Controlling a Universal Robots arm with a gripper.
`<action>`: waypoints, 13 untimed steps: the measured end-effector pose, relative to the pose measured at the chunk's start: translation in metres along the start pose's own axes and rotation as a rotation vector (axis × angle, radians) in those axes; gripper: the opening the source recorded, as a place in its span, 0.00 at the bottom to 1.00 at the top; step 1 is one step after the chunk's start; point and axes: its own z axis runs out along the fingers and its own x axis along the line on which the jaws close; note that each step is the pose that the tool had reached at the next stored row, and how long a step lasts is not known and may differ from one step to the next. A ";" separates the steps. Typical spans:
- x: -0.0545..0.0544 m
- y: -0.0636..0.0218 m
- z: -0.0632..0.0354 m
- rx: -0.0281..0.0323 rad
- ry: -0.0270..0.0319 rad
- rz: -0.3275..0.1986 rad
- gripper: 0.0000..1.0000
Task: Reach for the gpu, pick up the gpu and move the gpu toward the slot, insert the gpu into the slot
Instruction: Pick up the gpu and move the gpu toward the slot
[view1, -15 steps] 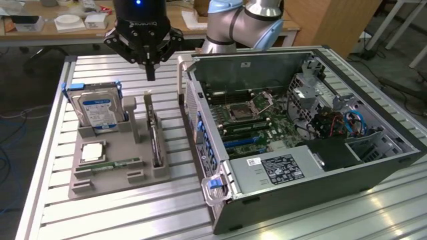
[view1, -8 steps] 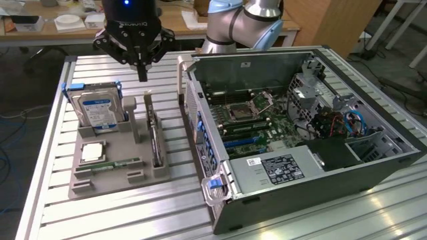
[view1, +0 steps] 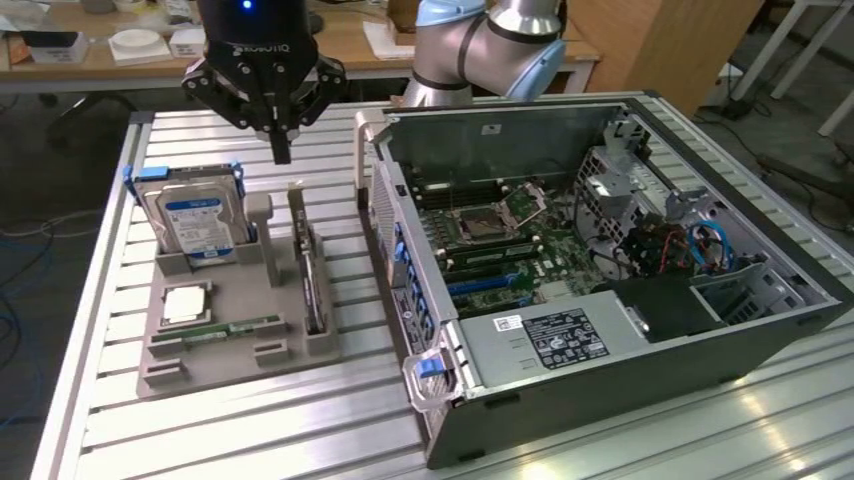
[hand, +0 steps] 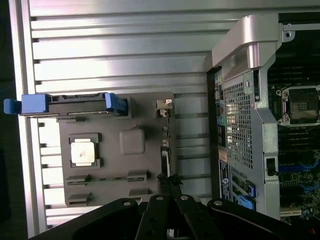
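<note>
Upper left of the exterior view: the gripper hangs over the slatted table, fingers pinched together and holding nothing. Below it, left of centre, the gpu stands on edge along the case-side rim of the grey holder, with a narrow gap to the open case. The slot sits centre-right among blue strips, with open air above it.

Wrist view: the gripper lines up with the thin edge of the gpu. The hard drive is well apart.
</note>
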 end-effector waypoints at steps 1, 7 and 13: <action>0.000 0.0000 0.0000 0.0000 0.0000 0.000 0.10; 0.000 0.0000 0.0000 0.0000 0.0000 0.000 0.10; 0.000 0.0000 0.0000 0.0000 0.0000 0.000 0.29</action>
